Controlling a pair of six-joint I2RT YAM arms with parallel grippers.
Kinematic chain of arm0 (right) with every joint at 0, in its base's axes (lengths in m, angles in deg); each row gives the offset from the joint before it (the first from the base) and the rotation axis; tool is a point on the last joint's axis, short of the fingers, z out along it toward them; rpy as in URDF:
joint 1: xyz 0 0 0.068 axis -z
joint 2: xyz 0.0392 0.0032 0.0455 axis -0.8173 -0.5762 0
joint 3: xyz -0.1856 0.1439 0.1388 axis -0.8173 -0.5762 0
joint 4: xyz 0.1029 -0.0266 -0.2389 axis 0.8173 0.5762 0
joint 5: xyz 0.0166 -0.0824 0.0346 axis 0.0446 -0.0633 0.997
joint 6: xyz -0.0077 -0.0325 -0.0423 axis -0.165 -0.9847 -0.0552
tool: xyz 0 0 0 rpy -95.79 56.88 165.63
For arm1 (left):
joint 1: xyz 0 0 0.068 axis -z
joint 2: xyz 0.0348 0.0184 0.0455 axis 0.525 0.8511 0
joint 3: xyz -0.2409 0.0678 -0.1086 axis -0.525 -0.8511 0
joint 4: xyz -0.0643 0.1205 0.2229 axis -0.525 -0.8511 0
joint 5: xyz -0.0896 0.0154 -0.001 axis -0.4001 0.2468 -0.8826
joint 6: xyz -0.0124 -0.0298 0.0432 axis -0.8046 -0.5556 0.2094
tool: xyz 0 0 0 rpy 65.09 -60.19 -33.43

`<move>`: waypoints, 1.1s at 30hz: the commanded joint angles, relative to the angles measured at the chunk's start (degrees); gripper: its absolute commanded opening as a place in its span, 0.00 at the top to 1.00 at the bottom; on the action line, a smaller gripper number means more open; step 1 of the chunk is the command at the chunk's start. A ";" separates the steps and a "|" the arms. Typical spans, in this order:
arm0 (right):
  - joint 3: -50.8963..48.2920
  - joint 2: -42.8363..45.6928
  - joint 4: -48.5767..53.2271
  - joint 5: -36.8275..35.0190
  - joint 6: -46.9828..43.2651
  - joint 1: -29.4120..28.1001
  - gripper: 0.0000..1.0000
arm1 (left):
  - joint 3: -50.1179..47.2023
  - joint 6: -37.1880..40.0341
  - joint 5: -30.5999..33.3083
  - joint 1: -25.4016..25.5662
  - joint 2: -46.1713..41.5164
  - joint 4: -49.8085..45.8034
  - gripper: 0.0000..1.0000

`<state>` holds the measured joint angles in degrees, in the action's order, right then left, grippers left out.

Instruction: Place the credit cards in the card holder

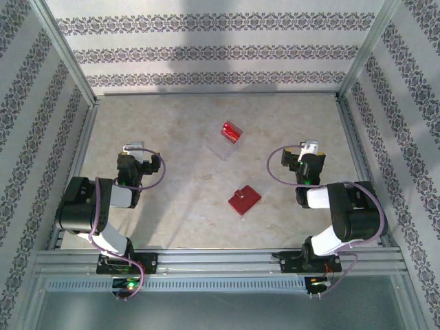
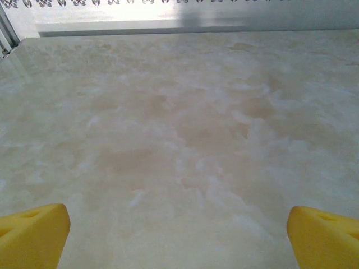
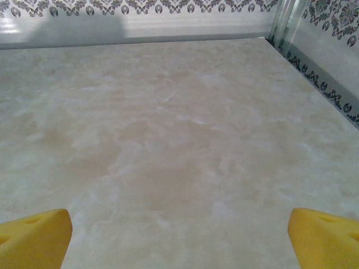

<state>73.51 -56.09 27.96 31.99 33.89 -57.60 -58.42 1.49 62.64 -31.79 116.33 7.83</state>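
The pale beige marbled tabletop sits inside a booth of white walls banded with dark floral pattern, edged by aluminium rails. Toward the far middle, a clear plastic tray holds the glossy red rectangular plastic cards at its far right end; how many cards there are cannot be told. Nearer, well apart from the tray, the small red square folding wallet lies flat between the two arms, closer to the right one. The left gripper is over bare table on the left, its yellow fingertips spread wide with nothing between them. The right gripper, on the right, is also spread wide and empty, its yellow pads over bare marble.
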 commanded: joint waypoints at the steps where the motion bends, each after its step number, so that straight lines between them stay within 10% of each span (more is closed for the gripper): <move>1: 0.62 0.97 -1.78 -0.63 -0.92 -0.19 0.01 | 0.70 0.56 -1.03 -0.14 -0.71 -0.99 0.00; 27: 0.07 1.37 -2.54 1.04 -1.05 0.28 0.02 | 0.66 0.80 -1.59 -0.07 -1.04 -1.03 0.00; 33: 0.09 9.43 4.55 -1.61 -4.41 -3.33 0.02 | 6.98 2.24 -5.72 -0.06 -10.52 -19.87 0.00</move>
<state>73.42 -50.89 29.64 31.73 31.99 -59.13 -55.82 1.98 60.02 -31.79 110.34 -2.07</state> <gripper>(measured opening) 0.985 0.995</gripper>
